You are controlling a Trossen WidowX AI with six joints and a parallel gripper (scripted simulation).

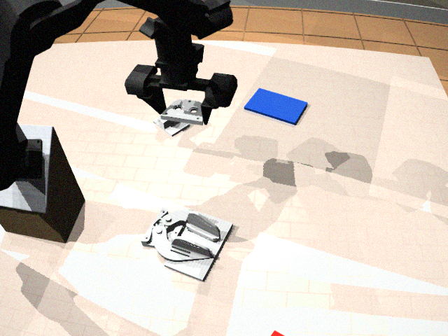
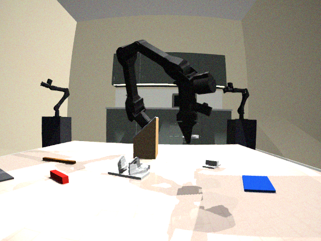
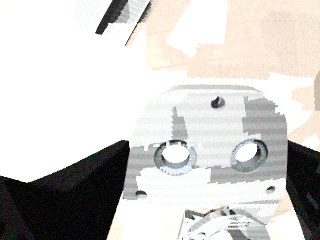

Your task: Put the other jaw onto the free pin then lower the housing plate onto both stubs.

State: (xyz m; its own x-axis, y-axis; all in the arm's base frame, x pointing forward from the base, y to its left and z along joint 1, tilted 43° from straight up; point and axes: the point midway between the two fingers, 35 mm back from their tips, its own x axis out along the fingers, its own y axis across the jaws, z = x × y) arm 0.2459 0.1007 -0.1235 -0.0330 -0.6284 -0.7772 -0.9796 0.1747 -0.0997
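Observation:
My gripper (image 1: 184, 116) (image 2: 188, 142) (image 3: 206, 148) is shut on the grey housing plate (image 1: 180, 116) (image 3: 210, 122), gripping its two side edges. The plate has two large round holes and is held in the air, over or near a small grey stand (image 1: 173, 130) (image 2: 211, 163). The base plate (image 1: 197, 271) (image 2: 124, 176) lies on the table, well away from the gripper. Two jaws stand on it side by side with a gap between them, one jaw (image 1: 203, 227) farther back and the other jaw (image 1: 191, 248) nearer. Two round stubs show at their rear ends. Whether the gear teeth mesh is too small to tell.
A blue slab (image 1: 275, 105) (image 2: 258, 183) lies right of the stand. A wedge-shaped block (image 1: 68, 202) (image 2: 145, 145) under the arm's base stands behind the base plate. A red block (image 2: 58, 176), an orange bar (image 2: 58, 160) and a dark slab (image 2: 4, 175) lie at the left in the exterior view.

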